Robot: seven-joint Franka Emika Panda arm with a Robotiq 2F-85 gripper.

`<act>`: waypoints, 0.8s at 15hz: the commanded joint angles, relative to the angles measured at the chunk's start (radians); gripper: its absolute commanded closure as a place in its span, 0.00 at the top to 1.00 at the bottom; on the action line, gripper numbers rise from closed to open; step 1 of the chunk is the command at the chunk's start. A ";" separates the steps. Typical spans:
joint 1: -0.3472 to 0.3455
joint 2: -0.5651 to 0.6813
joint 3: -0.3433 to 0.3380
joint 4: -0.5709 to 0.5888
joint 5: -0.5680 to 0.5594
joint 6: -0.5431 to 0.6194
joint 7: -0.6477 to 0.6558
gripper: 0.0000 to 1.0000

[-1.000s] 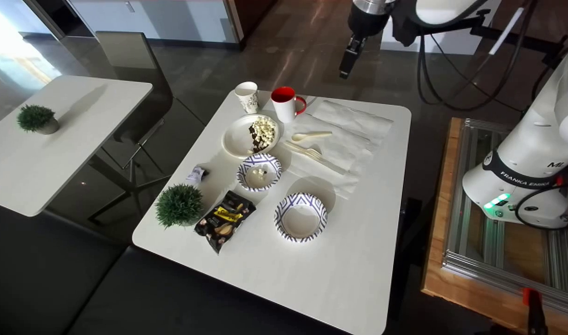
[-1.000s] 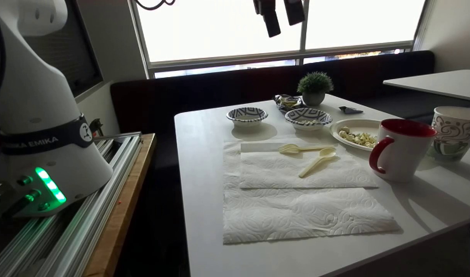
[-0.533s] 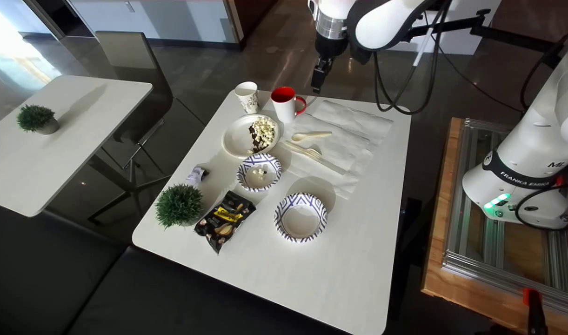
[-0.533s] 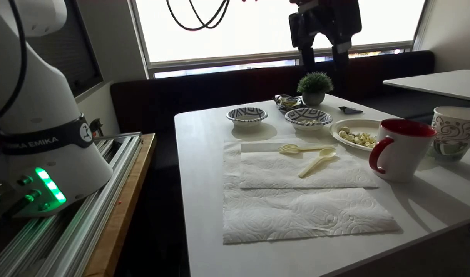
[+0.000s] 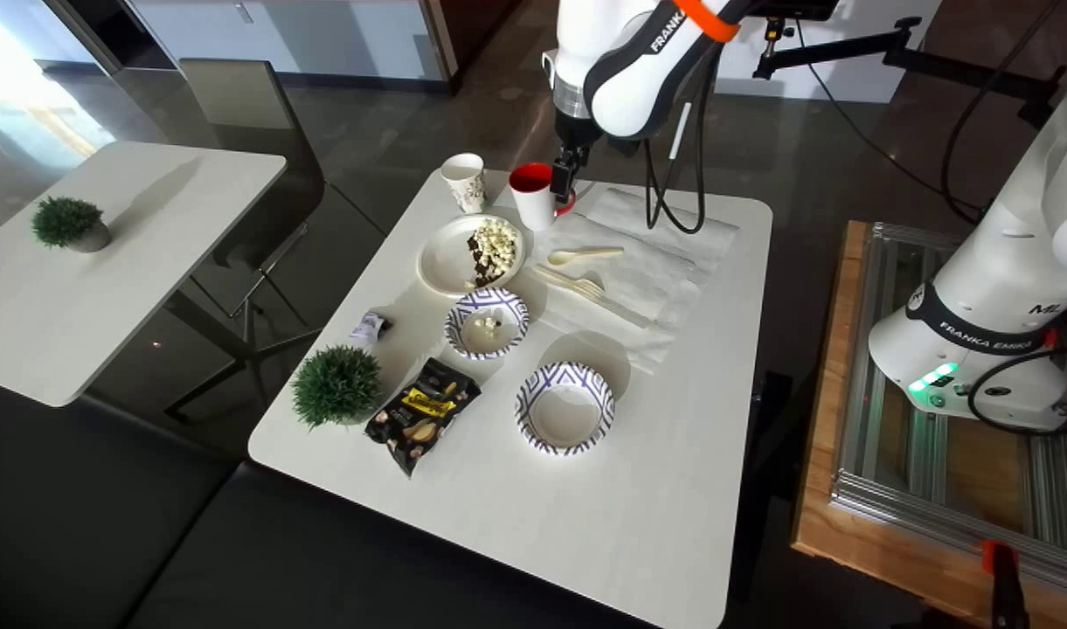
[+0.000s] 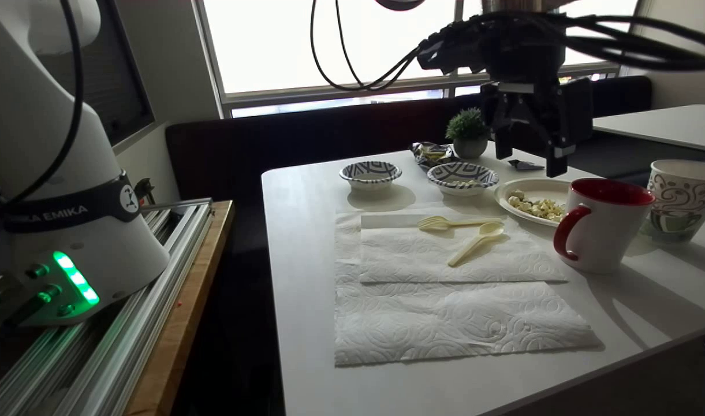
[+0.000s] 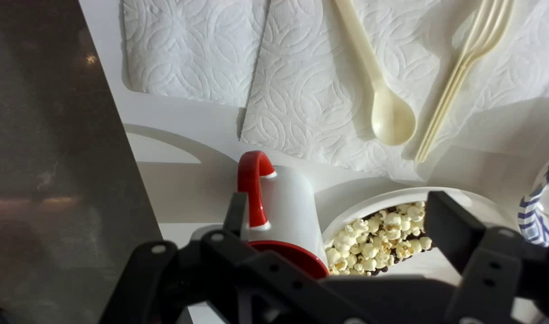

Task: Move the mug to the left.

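Black two-finger gripper [image 6: 530, 160] hanging tips-down close to red-handled, red-lined white mug [image 5: 530, 201]; fingers spread wide (touching mug or not, cannot tell)
In exterior view, mug upright at far edge of white rectangular table [image 5: 655, 507], handle toward right; patterned white paper cup [image 5: 466, 185] just left, flat white paper towels [image 5: 651, 262] just right, round white plate [image 5: 446, 258] on near side, holding pale popcorn [image 5: 495, 249]; cream plastic spoon [image 7: 393, 119] and fork [image 7: 475, 50] lying side by side on towels

The surface [image 5: 655, 498] holds one mug [image 6: 609, 234], one paper cup [image 5: 466, 182], one plate [image 5: 443, 255], two bowls [image 5: 564, 418], one spoon [image 7: 393, 118], one fork [image 7: 466, 60] — plus one potted plant [image 5: 336, 386], one black bag [image 5: 423, 412] and one small packet [image 5: 370, 328].
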 commanded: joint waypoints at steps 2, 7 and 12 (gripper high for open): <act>0.005 0.046 0.003 0.045 0.079 -0.044 -0.049 1.00; -0.001 0.096 0.012 0.092 0.110 -0.046 -0.064 1.00; -0.021 0.136 0.012 0.091 0.115 0.036 -0.096 1.00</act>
